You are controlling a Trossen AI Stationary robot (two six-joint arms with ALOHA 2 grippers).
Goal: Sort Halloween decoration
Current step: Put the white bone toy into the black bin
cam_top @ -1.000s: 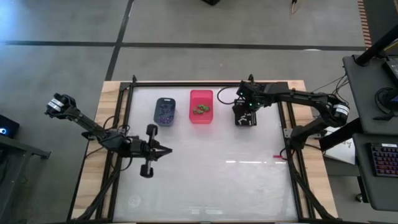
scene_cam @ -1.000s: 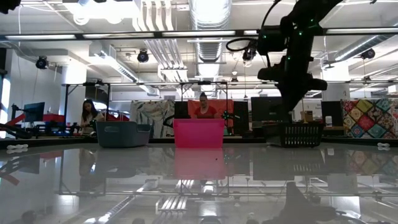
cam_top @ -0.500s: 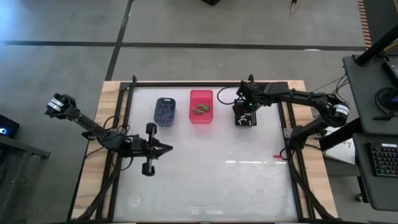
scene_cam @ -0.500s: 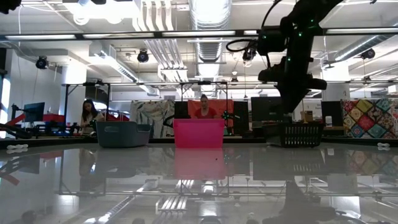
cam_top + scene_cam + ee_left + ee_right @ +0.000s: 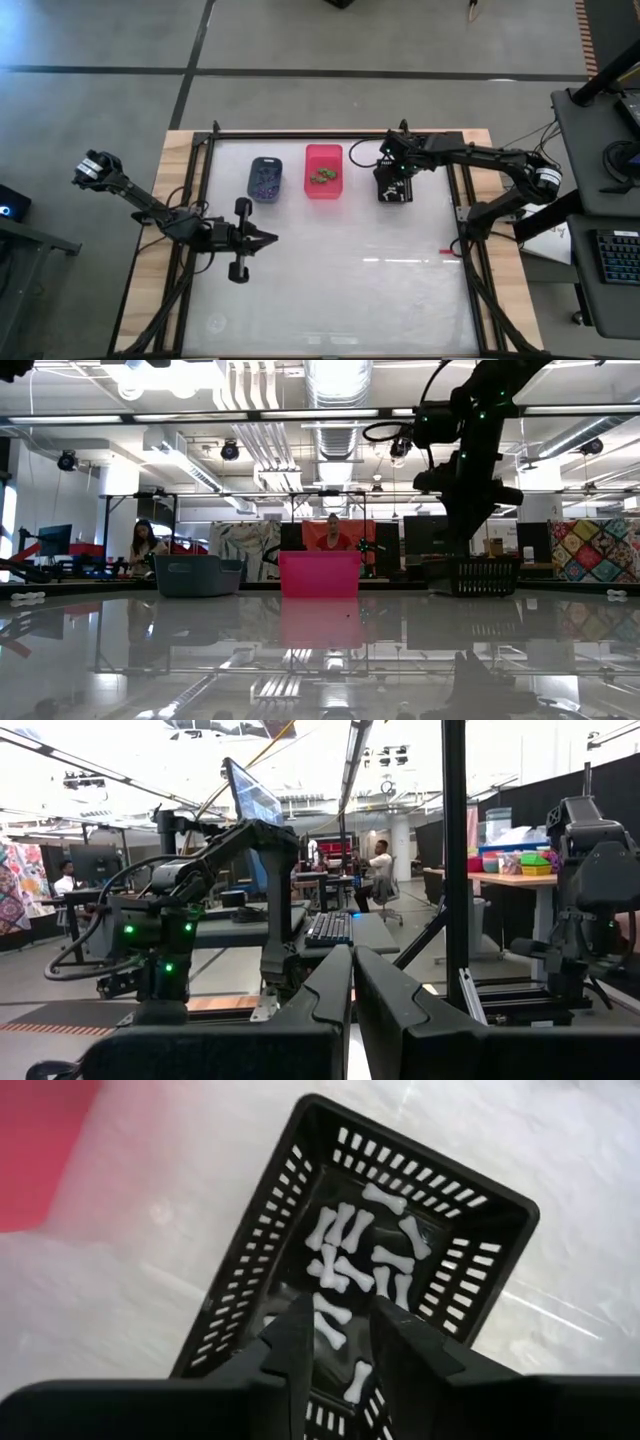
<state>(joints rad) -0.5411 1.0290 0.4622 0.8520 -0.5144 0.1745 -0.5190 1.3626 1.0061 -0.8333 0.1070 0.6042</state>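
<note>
The decorations lie sorted in three bins along the table's far side. Purple trinkets sit in the blue-grey bin [image 5: 265, 179], green ones in the pink bin [image 5: 323, 171], and several white bone shapes [image 5: 345, 1250] on the floor of the black slotted bin [image 5: 400, 1220]. My right gripper [image 5: 345, 1318] hangs open just above the black bin [image 5: 396, 189], pointing down, with nothing between its fingers. My left gripper [image 5: 268, 241] is shut and empty, held level over the table's left part, pointing right; its fingers [image 5: 352, 975] meet in the left wrist view.
The three bins stand in a row near the far edge, seen in the low view as the blue-grey bin [image 5: 197, 575], pink bin [image 5: 319, 574] and black bin [image 5: 485, 575]. The glossy table surface [image 5: 350, 280] stretches in front of them. People sit in the room beyond the table.
</note>
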